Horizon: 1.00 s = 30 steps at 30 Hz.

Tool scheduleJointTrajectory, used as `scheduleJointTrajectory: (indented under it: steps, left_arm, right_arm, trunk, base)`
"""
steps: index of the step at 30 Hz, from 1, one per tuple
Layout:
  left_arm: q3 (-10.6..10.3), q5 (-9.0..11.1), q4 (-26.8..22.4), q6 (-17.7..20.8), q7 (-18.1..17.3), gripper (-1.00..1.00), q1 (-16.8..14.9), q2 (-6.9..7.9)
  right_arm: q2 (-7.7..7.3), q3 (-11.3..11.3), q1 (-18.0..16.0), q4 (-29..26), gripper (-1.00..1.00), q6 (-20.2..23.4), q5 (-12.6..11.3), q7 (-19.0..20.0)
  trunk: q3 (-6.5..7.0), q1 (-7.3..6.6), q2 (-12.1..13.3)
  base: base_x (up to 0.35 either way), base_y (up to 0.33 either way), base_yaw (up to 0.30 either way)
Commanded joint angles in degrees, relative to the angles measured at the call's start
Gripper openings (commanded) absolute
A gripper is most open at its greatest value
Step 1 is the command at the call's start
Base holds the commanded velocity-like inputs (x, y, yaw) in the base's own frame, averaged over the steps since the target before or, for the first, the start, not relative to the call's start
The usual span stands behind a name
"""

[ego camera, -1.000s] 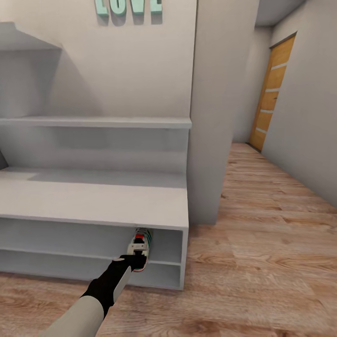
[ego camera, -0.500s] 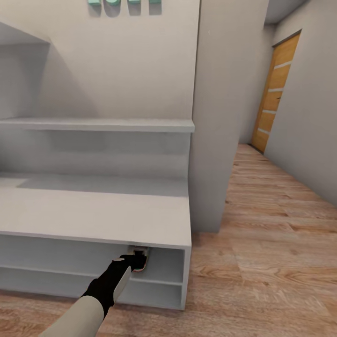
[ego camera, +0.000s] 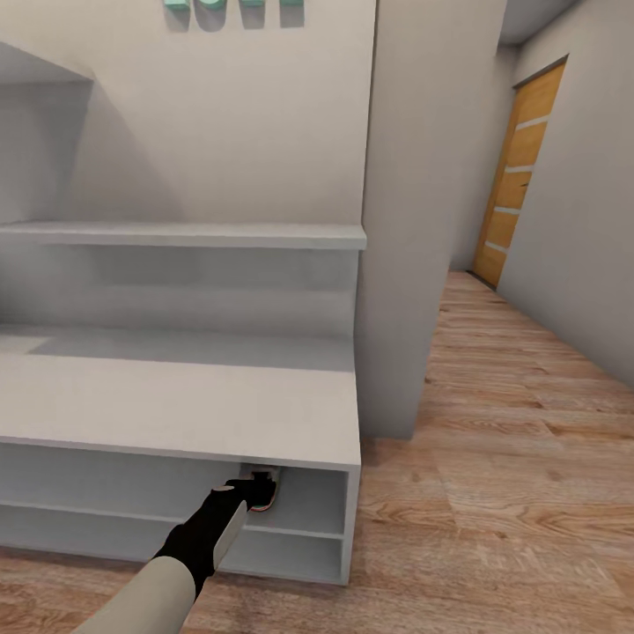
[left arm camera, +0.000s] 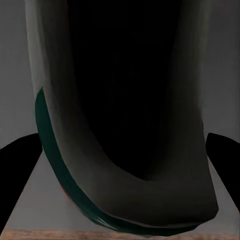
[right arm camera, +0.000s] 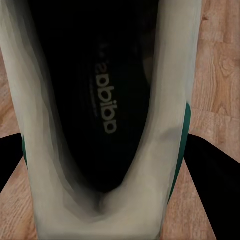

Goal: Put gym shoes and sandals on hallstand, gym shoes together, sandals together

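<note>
While left pincer (ego camera: 257, 490) grips gym shoe (ego camera: 267, 482) | inside hallstand (ego camera: 176, 405) shelf under bench | right pincer (right arm camera: 107, 160) grips second shoe (right arm camera: 100, 120)

Teal block letters (ego camera: 233, 4) hang on the pale wall (ego camera: 220, 114), cut off at the upper edge. A square grey pillar (ego camera: 414, 220) stands to their right. Far down on the right, an orange wooden door (ego camera: 515, 176) with pale horizontal bands sits shut.
</note>
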Motion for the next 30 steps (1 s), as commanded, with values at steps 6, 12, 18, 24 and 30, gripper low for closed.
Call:
scheduleJointTrajectory:
  steps: [6,12,18,24,30]
  left_arm:
    - [-0.3,0.6,-0.1,0.3,0.5,-1.00,0.0,0.05]
    - [-0.4,0.6,-0.1,0.3,0.5,1.00,0.0,0.03]
    - [-0.4,0.5,-0.1,-0.1,0.5,1.00,0.0,0.05]
    - [-0.4,0.6,-0.1,-0.1,0.5,1.00,0.0,0.05]
    - [-0.4,0.6,-0.1,-0.1,0.5,1.00,0.0,0.05]
  right_arm:
    - [-0.02,0.0,0.0,-0.1,-1.00,0.2,-0.5,-0.4]
    - [-0.02,0.0,0.0,-0.1,-1.00,0.2,-0.5,-0.4]
    - [-0.02,0.0,0.0,-0.1,-1.00,0.2,-0.5,-0.4]
    - [-0.02,0.0,0.0,-0.1,-1.00,0.2,-0.5,-0.4]
    - [-0.02,0.0,0.0,-0.1,-1.00,0.2,-0.5,-0.4]
  trunk:
    - [-0.06,-0.01,0.0]
    - [-0.06,-0.01,0.0]
    - [-0.06,-0.01,0.0]
    - [-0.06,-0.01,0.0]
    - [-0.06,-0.01,0.0]
  base:
    - [0.000,0.000,0.000]
    - [0.000,0.000,0.000]
    - [-0.013,0.002,0.000]
    - [-0.267,0.062,0.000]
    - [-0.328,0.078,0.000]
